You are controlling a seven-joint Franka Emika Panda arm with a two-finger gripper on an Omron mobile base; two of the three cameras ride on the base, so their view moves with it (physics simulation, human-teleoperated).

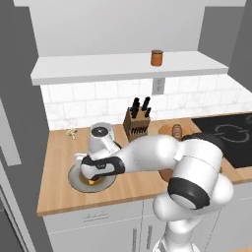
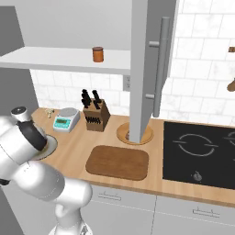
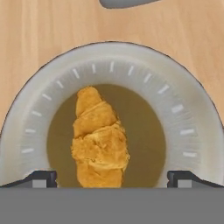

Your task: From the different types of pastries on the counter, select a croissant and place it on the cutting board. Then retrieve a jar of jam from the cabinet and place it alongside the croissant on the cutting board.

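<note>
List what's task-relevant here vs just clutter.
Job:
croissant on the grey plate, under the open pincer
cutting board
jar of jam on the cabinet shelf

Lying about:
knife block
kitchen scale
brown bun
cooktop

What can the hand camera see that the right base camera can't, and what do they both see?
Hand view alone: the golden croissant lying in the olive middle of the round grey plate, with the gripper poised over it, jaws spread wide on either side. Right base view alone: the empty cutting board, the jar of jam on the cabinet shelf, the knife block and the cooktop. Both share the wooden counter, the plate's rim and the edge of the kitchen scale.
</note>
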